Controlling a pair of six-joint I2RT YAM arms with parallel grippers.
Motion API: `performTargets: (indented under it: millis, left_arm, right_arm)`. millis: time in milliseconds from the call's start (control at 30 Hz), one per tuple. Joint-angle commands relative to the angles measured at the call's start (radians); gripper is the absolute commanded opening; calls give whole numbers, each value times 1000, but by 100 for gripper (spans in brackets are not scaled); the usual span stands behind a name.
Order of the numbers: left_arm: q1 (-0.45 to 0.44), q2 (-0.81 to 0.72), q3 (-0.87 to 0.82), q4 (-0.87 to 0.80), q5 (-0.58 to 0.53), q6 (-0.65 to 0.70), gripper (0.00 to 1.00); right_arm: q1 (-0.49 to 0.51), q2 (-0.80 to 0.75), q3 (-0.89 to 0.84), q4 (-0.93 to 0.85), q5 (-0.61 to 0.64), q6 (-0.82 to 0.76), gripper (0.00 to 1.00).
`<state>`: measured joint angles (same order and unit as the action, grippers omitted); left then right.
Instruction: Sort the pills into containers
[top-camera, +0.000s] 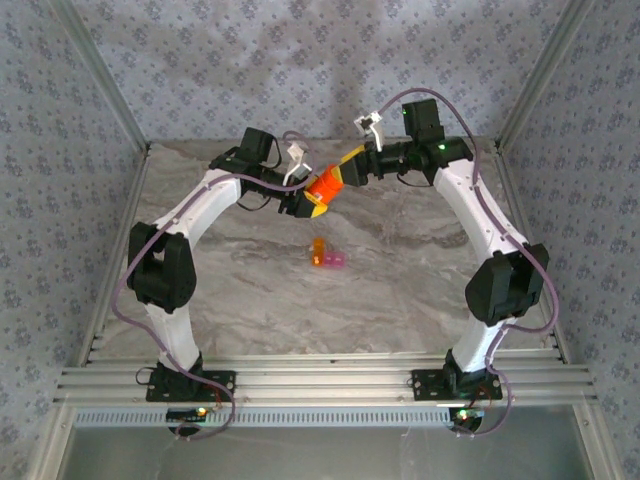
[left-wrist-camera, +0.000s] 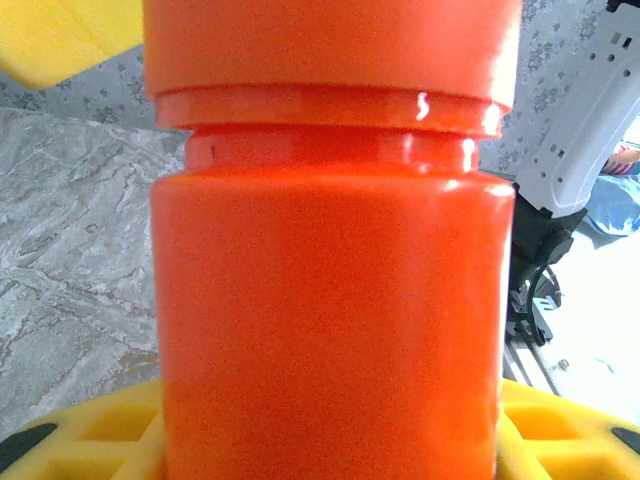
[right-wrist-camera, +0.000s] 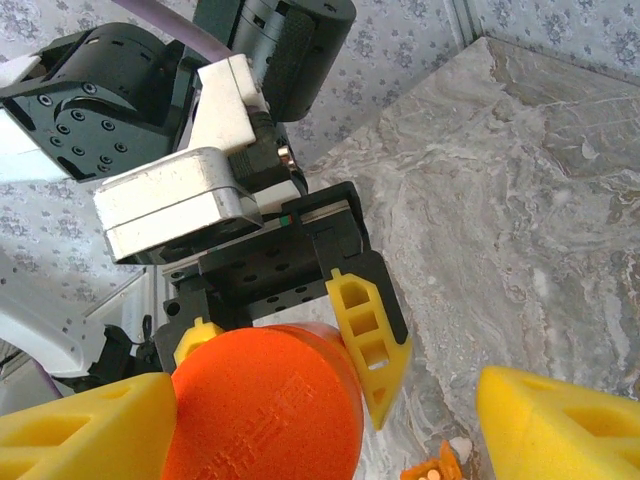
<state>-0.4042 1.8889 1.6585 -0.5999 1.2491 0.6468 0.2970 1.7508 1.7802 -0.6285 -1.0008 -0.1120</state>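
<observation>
The bottle (left-wrist-camera: 330, 330) is smooth, glossy orange plastic with bright glints at its neck; its cap (right-wrist-camera: 265, 410) looks duller, with faint raised lettering. The yellow fingers (right-wrist-camera: 370, 340) of the left gripper (top-camera: 308, 202) and of the right gripper (top-camera: 340, 172) are matt, latticed plastic. The containers (top-camera: 327, 256) are translucent plastic. The table (top-camera: 420, 270) is smooth and marble-patterned, with a soft sheen. At the near edge, the rails (top-camera: 320, 385) are ribbed bare metal.

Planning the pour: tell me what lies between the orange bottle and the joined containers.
The left gripper's yellow fingertip and then bare marble table separate bottle from containers in the top external view.
</observation>
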Motion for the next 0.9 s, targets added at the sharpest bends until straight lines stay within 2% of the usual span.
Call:
performTargets:
  millis: [0, 400, 733, 867]
  left_arm:
    - [-4, 7, 41, -7, 58, 22, 0]
    - [-7, 10, 41, -9, 59, 23, 0]
    - [-8, 3, 41, -14, 60, 23, 0]
    - [-7, 0, 41, -14, 61, 25, 0]
  right_arm:
    - [2, -43, -23, 24, -31, 25, 80]
    - [-38, -126, -148, 240, -47, 145, 82]
    - [23, -87, -138, 216, -26, 131, 81]
    - [37, -76, -127, 202, -13, 126, 77]
